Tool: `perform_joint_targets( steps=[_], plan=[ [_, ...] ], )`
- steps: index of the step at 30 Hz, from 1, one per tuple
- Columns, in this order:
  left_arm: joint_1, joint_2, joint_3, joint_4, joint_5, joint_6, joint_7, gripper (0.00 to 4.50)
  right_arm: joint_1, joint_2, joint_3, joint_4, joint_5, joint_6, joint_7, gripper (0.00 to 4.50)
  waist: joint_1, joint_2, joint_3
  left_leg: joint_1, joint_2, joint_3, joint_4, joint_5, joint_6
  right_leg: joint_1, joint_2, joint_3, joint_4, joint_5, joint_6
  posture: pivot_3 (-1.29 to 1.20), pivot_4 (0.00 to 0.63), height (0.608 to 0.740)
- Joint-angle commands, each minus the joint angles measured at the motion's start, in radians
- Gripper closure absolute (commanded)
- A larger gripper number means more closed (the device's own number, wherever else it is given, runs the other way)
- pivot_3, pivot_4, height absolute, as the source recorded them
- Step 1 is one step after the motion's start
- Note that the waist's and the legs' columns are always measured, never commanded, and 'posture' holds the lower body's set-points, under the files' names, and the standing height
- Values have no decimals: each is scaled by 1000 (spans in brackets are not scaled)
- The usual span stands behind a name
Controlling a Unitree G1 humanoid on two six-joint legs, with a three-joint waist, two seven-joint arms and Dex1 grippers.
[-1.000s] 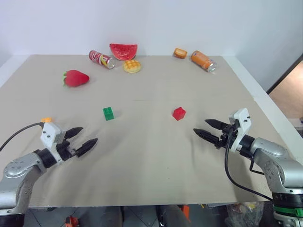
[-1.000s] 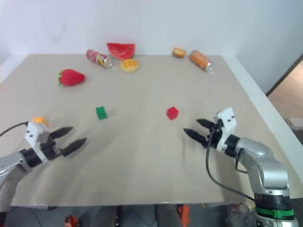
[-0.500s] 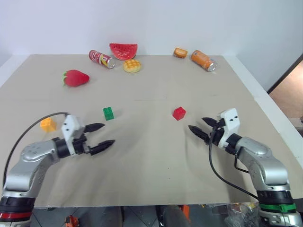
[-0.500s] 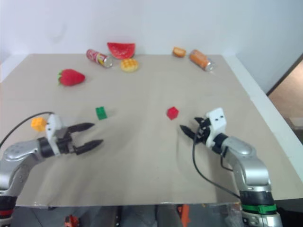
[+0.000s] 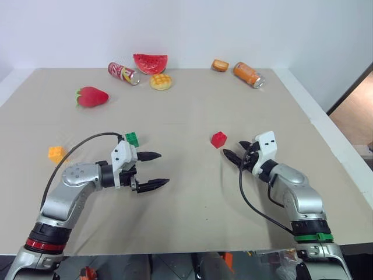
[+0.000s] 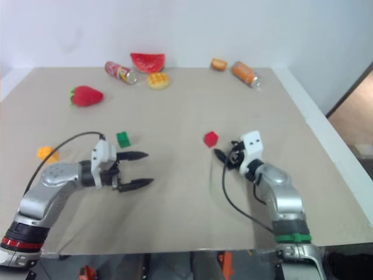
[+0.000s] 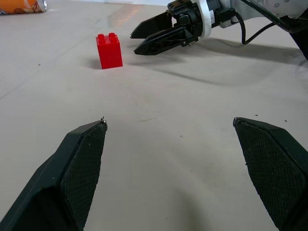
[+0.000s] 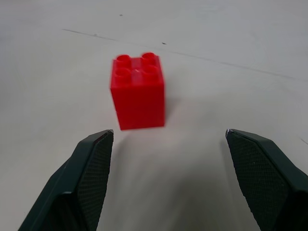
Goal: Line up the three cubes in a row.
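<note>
While the bench (image 5: 192, 227) lies broad and bare in the left eye view, the red cube (image 5: 219, 139) sits near its middle, the green cube (image 5: 132, 139) to its left and well apart, and the orange-yellow cube (image 5: 57, 154) farther left still, so the three form no tidy row. The left gripper (image 5: 152, 170) hangs just beside the green cube with its fingers spread wide and nothing between them, pointing toward the right; the right gripper (image 5: 233, 152) points at the red cube from just beside it, fingers parted and empty. Along the far edge lie a toy strawberry (image 5: 92, 97), a red can (image 5: 123, 73), a watermelon slice (image 5: 150, 62), a waffle-like toy (image 5: 161, 81), a small bread toy (image 5: 220, 65) and an orange can (image 5: 247, 74). From the left wrist view, its own two released fingers (image 7: 79, 178) frame bare bench, with the red cube upright beyond and the right gripper's tips near it, apart. From the right wrist view, the red cube stands studs up just ahead of the spread fingers (image 8: 91, 178), untouched.
</note>
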Motion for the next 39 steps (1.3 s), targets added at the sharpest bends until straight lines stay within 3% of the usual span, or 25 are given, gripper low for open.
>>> perform_joint_targets(
  steps=[1,15,23,29,31,36,39],
  plan=[
    [-17,-7,7,1,4,-24,-4,149,-39,7,-2,29,-8,-45,11,626,0,0,0,0,0,0,0,0,0,0,0,0,0,0,0,0,150,740],
    [-1,-27,24,3,7,-33,33,149,-161,54,17,240,-42,-140,31,626,0,0,0,1,1,0,0,0,0,1,1,0,0,1,0,0,150,740],
    [23,-18,46,6,2,-42,49,110,-177,55,22,289,-53,-173,61,3264,0,0,0,1,1,0,0,0,0,1,1,1,0,1,0,0,150,740],
    [41,-12,105,45,-25,-69,31,110,-173,41,32,282,-57,-155,99,3296,0,0,0,3,1,0,0,0,0,3,1,1,1,1,0,0,150,740],
    [62,6,139,62,-40,-80,5,110,-154,21,44,213,-23,-117,181,3296,0,0,0,3,1,0,0,0,0,3,1,1,1,1,0,0,150,740],
    [131,69,188,65,-35,-98,-28,110,-130,-127,171,-23,86,39,559,3296,0,1,1,3,3,1,-1,0,0,2,2,1,1,0,-1,0,150,740],
    [170,82,215,43,-44,-98,-21,110,-151,-200,239,-65,100,68,716,3296,0,1,1,4,3,1,-1,0,0,3,2,1,1,-1,-2,0,150,740]
  ],
)
